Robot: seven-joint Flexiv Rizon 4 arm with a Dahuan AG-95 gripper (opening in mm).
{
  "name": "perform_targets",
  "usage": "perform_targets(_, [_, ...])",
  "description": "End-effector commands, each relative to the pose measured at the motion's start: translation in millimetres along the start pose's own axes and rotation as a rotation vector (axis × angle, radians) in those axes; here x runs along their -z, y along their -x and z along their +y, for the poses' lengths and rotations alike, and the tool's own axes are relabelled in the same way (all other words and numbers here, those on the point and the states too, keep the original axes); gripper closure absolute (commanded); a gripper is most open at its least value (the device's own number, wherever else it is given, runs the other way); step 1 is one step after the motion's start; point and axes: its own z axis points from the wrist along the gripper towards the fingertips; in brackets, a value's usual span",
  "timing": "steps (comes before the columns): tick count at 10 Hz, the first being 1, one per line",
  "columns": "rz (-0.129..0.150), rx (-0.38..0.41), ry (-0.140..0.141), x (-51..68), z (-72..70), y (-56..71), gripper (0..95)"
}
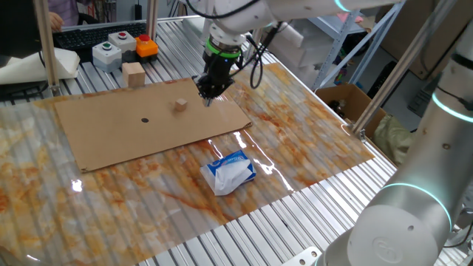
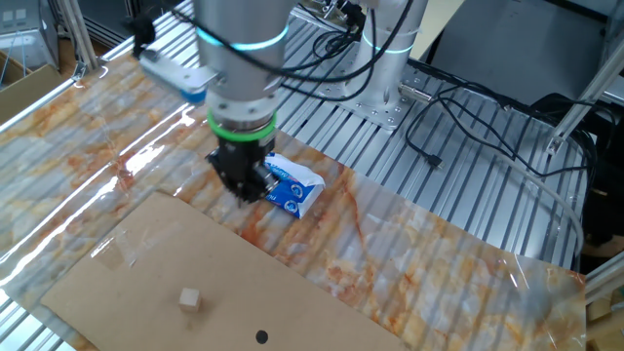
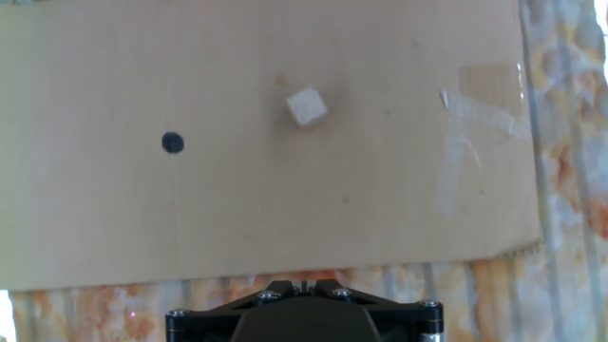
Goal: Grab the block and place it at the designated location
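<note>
Cardboard sheet [image 1: 148, 129] carries the black dot [image 1: 144, 120] at left; the block [image 1: 180, 106] rests to its right, well apart; the gripper [image 1: 207, 95] hangs just right of the block, holding nothing; jaws are closed.

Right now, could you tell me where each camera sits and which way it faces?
One fixed view: high at one side, facing the cardboard, block, dot and buttons; shows arm and gripper.
The other fixed view: opposite side, facing the robot's base; shows arm and gripper.
Hand view: straight down on block and dot; only the gripper's base shows.
Shared: all show block and dot.
</note>
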Motion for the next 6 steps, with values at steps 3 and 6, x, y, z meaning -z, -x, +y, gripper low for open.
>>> perform_targets(3, [0.004, 0.043, 0.003, -11.2, -12.0, 32.3, 95.0])
perform_targets(6, [0.0, 0.057, 0.004, -12.5, -16.1, 38.8, 95.0])
